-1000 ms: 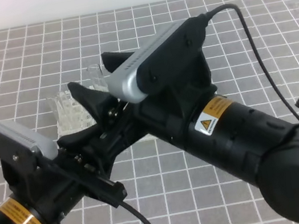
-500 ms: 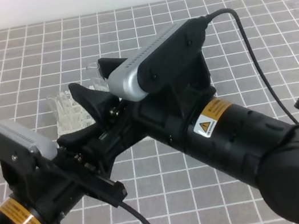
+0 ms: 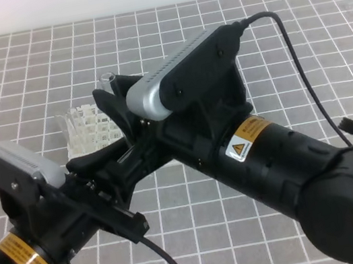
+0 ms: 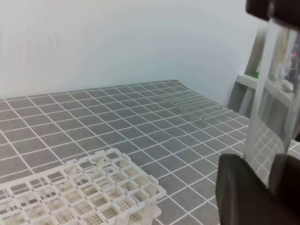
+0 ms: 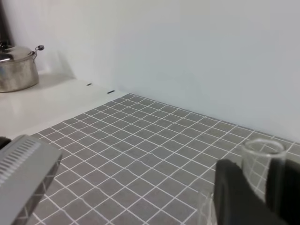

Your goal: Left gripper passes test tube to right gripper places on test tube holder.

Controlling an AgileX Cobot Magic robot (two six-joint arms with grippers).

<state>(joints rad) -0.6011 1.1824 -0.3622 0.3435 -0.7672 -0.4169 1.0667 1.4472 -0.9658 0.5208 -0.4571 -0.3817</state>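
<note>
The test tube (image 5: 262, 161) stands upright between the right tool's (image 5: 255, 187) fingers.

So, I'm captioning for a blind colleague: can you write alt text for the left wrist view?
A clear test tube stands upright at the right edge, held low by a black gripper finger. A white test tube holder sits lower left on a grey gridded table before a white wall.
</note>
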